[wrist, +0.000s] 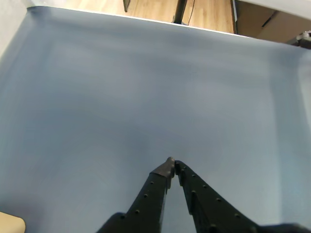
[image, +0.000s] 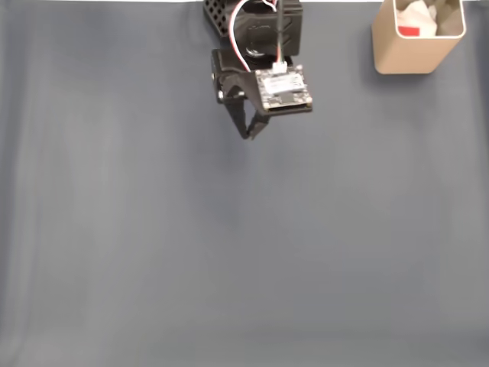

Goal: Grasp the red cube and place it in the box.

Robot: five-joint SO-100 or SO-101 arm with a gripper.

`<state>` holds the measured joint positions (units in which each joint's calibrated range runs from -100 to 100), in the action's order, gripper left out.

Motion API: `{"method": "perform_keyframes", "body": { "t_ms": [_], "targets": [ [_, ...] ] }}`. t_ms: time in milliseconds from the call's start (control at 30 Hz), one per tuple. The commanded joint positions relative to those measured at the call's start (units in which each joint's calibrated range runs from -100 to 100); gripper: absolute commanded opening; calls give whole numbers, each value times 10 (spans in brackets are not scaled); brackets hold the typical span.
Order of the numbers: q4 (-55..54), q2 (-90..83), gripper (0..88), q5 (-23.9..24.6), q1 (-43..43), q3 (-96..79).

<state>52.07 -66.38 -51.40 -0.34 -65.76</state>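
Item: cube (image: 409, 31). I see a red patch inside the box (image: 416, 38), low against its left inner wall in the fixed view, beside white material I cannot identify. Only one face shows; it sits square to the box walls. As a cube it has no long axis, and I cannot tell whether it lies flat or tilted.

Item: box. Tan, upright, open top, at the top right corner of the surface (image: 244, 252) in the fixed view, well apart from the arm.

Item: tool (image: 250, 134). Fingers together, tips touching, nothing between them; the wrist view confirms this at the tool (wrist: 171, 162). It hangs near the top centre of the fixed view, tips pointing down the picture, over bare grey surface.

Step in hand: I judge the placing done, since the red sits in the box and the tool is empty and away from it.

Next move: I see nothing left to grasp; at most the arm goes to rest, keeping clear of the box.
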Motion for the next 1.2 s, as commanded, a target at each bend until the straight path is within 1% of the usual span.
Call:
{"method": "perform_keyframes", "body": {
  "t_ms": [0, 500, 667, 900, 1167],
  "targets": [
    [-23, -66, 1, 4, -13, -64],
    [-30, -254, 1, 28, -21, -280],
    [-30, -302, 1, 29, -28, -339],
    [20, -332, 1, 48, -13, -341],
    [82, -335, 1, 49, -12, -341]
  ]
}}
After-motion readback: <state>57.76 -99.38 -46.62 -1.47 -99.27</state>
